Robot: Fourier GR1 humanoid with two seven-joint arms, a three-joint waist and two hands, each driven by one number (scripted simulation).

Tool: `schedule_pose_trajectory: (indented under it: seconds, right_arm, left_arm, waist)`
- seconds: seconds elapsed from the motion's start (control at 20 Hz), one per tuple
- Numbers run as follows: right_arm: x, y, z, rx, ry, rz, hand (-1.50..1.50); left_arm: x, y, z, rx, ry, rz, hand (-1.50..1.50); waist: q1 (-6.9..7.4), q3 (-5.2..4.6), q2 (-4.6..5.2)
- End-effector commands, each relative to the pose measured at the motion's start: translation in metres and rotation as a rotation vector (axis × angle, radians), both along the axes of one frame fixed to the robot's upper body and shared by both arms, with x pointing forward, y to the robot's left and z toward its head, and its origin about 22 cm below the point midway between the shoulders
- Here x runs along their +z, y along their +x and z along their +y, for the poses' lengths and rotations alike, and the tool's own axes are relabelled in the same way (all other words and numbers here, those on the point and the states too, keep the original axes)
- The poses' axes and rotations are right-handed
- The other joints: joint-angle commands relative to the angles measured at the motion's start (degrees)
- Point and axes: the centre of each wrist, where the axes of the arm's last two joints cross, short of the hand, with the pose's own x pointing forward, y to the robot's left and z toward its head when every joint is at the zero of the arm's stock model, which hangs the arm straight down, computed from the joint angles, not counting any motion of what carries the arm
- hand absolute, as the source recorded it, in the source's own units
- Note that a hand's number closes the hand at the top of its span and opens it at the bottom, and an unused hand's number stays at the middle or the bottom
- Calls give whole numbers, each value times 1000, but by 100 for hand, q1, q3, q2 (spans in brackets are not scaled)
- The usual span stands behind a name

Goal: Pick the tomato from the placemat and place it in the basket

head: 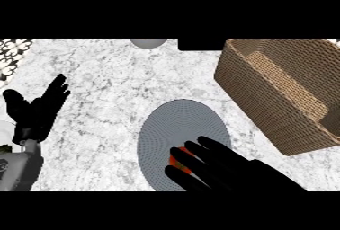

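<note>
The right hand (229,168) covers most of the tomato (180,158). Only a small red bit peeks out at the hand's 9 o'clock side. The hand hides part of the grey placemat (179,123) too. The basket (282,90) is cut off at 3 o'clock. A grey round thing (148,42) at 12 o'clock is cut off, too little to tell.

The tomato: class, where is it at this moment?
In the head view the tomato lies on the grey oval placemat, at its lower part, mostly hidden under the right hand. The woven basket stands to the upper right.
</note>
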Motion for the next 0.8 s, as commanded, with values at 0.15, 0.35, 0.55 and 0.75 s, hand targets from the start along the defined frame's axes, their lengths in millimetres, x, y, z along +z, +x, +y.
schedule_pose_trajectory:
  seconds: [0.15,0.35,0.55,0.75]
  right_arm:
    - [-53,6,15,-26,40,-119,-150]
    - [-95,28,19,-44,158,-74,-150]
    - [-129,32,47,-47,88,-67,-150]
    - [-161,44,58,-86,-3,-59,-150]
  left_arm:
    - [2,1,-10,-4,6,-16,0]
    - [-3,2,-1,1,21,-5,0]
    - [-10,2,-2,5,12,1,0]
    - [-7,-13,6,-4,5,-11,0]
  waist:
    - [37,4,1]
    - [32,-1,5]
    - [22,-7,0]
    - [57,-7,-1]
